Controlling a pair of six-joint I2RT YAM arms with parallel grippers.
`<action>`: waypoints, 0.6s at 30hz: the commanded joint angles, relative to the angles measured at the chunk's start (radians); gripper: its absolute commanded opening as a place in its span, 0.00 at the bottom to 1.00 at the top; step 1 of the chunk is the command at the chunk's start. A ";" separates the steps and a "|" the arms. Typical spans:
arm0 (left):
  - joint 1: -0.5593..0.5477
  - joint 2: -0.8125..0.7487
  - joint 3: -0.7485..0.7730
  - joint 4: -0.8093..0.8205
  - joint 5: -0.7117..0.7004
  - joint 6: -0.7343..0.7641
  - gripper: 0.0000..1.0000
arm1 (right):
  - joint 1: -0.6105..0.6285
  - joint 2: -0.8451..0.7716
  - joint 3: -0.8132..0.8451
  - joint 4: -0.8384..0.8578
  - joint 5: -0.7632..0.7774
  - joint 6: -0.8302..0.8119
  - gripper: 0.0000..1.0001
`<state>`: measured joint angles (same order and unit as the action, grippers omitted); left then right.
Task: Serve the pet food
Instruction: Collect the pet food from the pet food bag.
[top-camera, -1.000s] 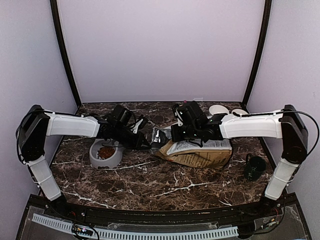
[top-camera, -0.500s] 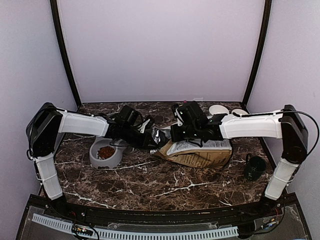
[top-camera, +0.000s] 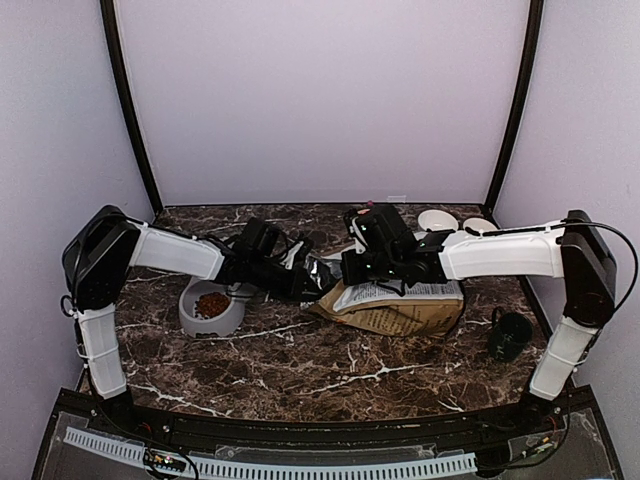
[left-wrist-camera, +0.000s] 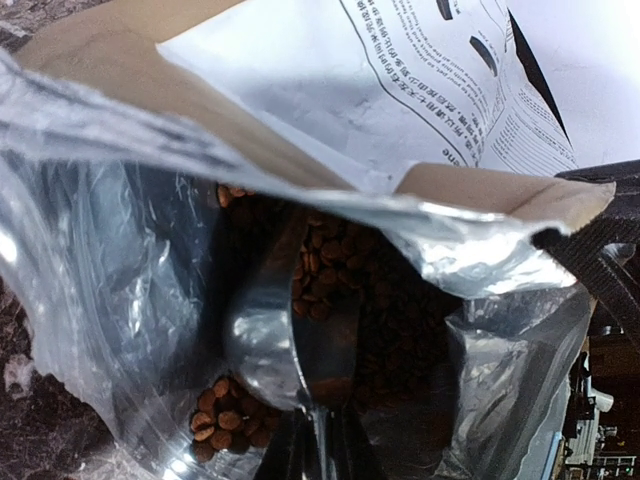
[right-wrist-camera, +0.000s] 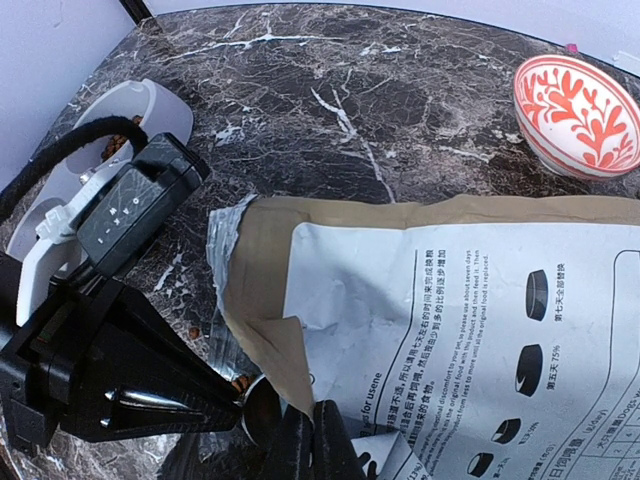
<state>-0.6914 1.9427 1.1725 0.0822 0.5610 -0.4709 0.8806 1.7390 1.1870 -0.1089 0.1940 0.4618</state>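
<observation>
Presently: Scoop Inside Bag, Load Not Yet Lifted

Nearest the arms, the grey double bowl (top-camera: 212, 308) sits at the left of the table. One compartment already holds a little pet food (left-wrist-camera: 340, 270), though most of it remains as a loose heap inside the bag (top-camera: 400, 305). The bag lies on its side just right of the bowl.

At the bag's mouth, the left gripper (left-wrist-camera: 320, 460) is pinched narrow on the handle of a metal scoop (left-wrist-camera: 295, 340). The cup of the scoop is pushed in among the pellets, and how full it is cannot be told. The right gripper (right-wrist-camera: 312, 440) is clamped tight on the bag's upper lip, holding the foil mouth open.

Further back, a patterned bowl (right-wrist-camera: 580, 105) stands unused.

Assessment: the scooping step is in hand. The next move calls for drawing the scoop out level, clear of the foil lip, then carrying it left over the bowl and tipping it. The right gripper's hold should not slacken beforehand.
</observation>
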 joint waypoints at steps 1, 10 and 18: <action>-0.008 0.009 -0.049 0.063 0.056 -0.039 0.00 | -0.025 -0.044 -0.019 0.021 0.043 0.000 0.00; -0.007 -0.042 -0.124 0.188 0.099 -0.083 0.00 | -0.025 -0.054 -0.028 0.017 0.051 0.003 0.00; -0.007 -0.085 -0.185 0.263 0.116 -0.109 0.00 | -0.025 -0.057 -0.024 0.014 0.050 0.004 0.00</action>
<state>-0.6880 1.9232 1.0252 0.3119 0.6083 -0.5632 0.8803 1.7229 1.1706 -0.1055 0.1947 0.4622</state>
